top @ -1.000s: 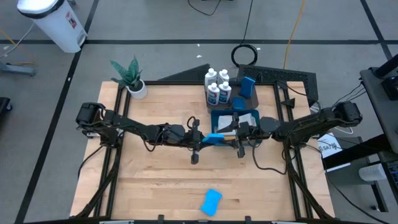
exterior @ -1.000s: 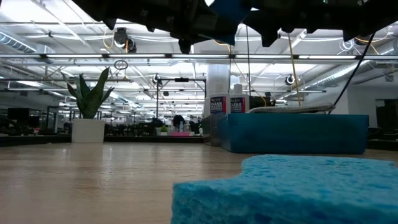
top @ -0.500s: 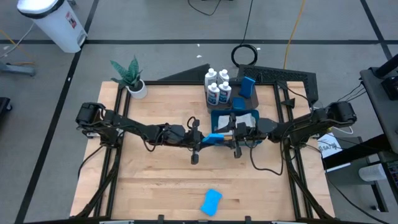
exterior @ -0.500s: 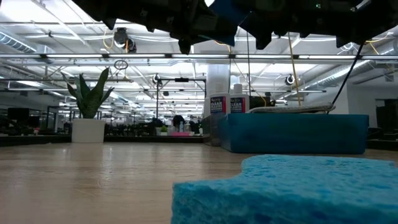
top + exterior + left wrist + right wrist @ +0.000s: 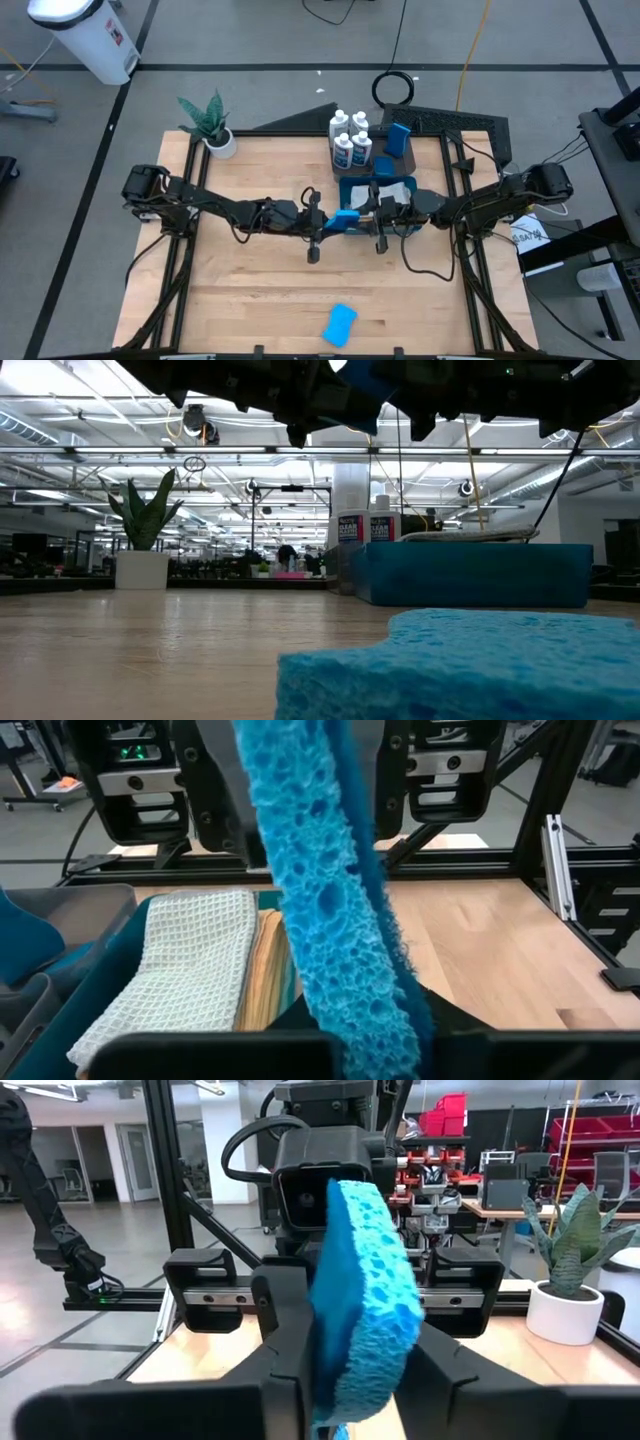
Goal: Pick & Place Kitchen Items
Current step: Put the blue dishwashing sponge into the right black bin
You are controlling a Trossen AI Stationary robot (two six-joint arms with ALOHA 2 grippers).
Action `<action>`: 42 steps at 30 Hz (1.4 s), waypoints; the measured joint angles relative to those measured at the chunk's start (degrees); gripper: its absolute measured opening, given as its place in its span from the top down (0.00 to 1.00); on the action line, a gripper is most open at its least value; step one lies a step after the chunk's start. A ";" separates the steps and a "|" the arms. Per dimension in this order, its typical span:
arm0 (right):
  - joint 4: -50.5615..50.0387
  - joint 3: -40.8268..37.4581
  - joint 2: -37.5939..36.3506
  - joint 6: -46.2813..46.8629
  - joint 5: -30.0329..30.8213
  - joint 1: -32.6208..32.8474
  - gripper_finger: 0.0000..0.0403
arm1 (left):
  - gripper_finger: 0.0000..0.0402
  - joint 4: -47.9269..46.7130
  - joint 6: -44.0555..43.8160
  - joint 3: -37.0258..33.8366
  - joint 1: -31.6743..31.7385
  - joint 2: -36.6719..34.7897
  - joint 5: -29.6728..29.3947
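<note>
both tools [image 5: 352, 221] grip sponge [image 5: 346, 221] beside blue bin [image 5: 346, 189]

**Little print you can read**

You can make out blue labels with white lettering on the white bottles [image 5: 360, 528] at the desk's far edge, but the words stay too small to read. The white bin [image 5: 88, 35] on the floor beyond the far left corner carries a red-and-black sticker, also unreadable.
</note>
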 joint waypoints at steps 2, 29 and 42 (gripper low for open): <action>0.00 0.00 0.00 0.00 -0.02 0.00 0.82 | 0.97 0.00 0.01 0.00 0.00 0.00 -0.02; 0.02 0.00 0.00 -1.55 -0.19 0.02 0.99 | 0.82 0.39 -4.18 0.00 -0.88 0.00 -0.72; -1.01 0.02 -1.01 -1.55 -1.44 -0.02 0.99 | 0.37 0.48 -0.87 0.00 -2.49 -0.02 -0.02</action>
